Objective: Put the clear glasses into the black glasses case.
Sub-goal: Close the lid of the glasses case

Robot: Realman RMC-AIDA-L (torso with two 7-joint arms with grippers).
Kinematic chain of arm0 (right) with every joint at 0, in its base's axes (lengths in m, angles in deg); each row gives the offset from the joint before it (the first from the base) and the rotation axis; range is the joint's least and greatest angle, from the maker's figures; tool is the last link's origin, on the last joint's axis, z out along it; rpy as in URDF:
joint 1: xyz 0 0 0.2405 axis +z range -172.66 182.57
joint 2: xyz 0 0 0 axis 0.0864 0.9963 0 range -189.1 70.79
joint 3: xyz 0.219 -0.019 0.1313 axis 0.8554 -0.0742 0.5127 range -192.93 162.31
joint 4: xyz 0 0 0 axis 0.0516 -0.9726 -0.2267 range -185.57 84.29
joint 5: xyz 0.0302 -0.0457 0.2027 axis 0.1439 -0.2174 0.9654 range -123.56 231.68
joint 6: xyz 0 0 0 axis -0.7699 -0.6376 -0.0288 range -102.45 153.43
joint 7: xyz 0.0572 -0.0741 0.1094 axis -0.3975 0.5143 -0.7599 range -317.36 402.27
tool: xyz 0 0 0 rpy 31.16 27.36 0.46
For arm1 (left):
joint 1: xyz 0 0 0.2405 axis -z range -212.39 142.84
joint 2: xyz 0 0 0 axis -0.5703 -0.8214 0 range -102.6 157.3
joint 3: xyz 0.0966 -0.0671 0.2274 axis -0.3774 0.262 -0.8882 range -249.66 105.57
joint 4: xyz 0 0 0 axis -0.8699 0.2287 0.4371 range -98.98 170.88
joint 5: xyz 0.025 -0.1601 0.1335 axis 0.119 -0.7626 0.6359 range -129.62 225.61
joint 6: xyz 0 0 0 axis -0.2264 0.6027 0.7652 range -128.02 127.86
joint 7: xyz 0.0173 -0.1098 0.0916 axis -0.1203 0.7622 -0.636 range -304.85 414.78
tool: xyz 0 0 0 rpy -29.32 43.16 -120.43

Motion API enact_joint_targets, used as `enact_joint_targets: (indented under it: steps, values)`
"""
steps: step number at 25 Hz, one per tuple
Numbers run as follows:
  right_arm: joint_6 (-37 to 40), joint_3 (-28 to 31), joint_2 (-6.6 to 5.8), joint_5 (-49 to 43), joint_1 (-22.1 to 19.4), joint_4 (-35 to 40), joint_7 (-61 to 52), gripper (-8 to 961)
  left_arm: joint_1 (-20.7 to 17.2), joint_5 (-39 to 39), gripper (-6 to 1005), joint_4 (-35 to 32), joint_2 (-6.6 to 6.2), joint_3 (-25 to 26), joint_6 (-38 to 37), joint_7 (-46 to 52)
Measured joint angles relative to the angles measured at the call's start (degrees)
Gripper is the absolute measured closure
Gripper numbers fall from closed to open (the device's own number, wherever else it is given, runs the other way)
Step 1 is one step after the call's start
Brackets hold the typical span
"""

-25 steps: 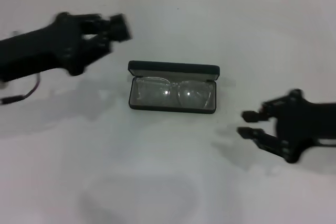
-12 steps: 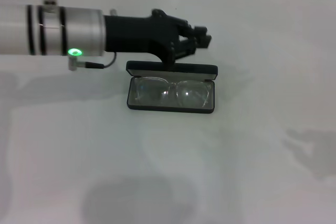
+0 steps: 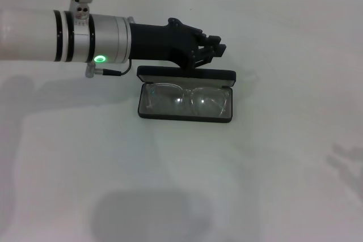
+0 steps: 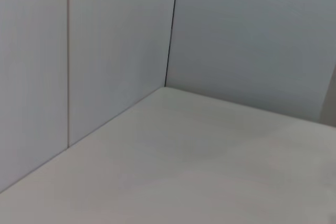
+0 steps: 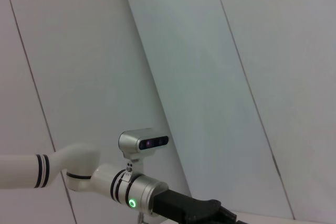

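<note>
From the left our left arm [image 3: 62, 35] reaches across the table [image 3: 170, 185], a white and silver tube with black bands and a green light glowing on its underside. A small camera block sits on top of it near the wrist. The right wrist view shows this same arm [image 5: 105, 187] from farther off, with the camera and the green light, against white wall panels.

At the end of that arm, the black left gripper [image 3: 218, 50] hangs just beyond the far edge of the case [image 3: 186, 96], over its raised lid. We see its fingers [image 3: 211, 49] drawn close together with nothing between them, so it reads to us as nearly closed and empty. We cannot tell whether it touches the lid.

The case lies open near the middle of the table, lid standing up along the far side, tray towards us. The glasses [image 3: 184, 99] lie inside the tray, lenses side by side, filling it from left to right.

Our left wrist view shows only bare table and the wall corner.

Our right gripper does not appear in the head view; on the right of the table there is only a faint shadow [image 3: 347, 160].
</note>
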Motion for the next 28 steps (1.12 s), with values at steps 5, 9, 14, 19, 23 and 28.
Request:
enact_joint_targets:
  steps: [5, 9, 14, 19, 23, 28]
  values:
    - [0.2, 0.8, -0.06, -0.1, 0.1, -0.6, -0.1, 685, -0.5, 1.5, 816, 0.1, -0.77, 0.2, 0.1, 0.0]
    - [0.3, 0.6, -0.06, -0.1, 0.8, -1.7, 0.0, 681, -1.5, 2.8, 817, 0.2, -0.97, 0.3, 0.3, 0.0]
    - [0.4, 0.7, -0.06, 0.0, 1.7, -2.8, 0.0, 675, -1.7, 3.1, 818, 0.6, -1.09, 0.3, 1.5, 0.1]
    - [0.6, 0.5, -0.05, 0.0, 2.6, -4.4, 0.4, 670, -1.7, 3.8, 819, 1.6, -1.08, 0.1, 3.9, 0.1]
    - [0.9, 0.8, -0.06, 0.0, 2.7, -4.9, 0.8, 666, -1.6, 4.7, 819, 2.0, -1.02, 0.0, 4.1, 0.2]
    - [0.9, 0.8, -0.05, 0.1, 2.7, -5.1, 0.9, 660, -1.7, 4.9, 820, 2.2, -0.88, 0.0, 4.1, 0.3]
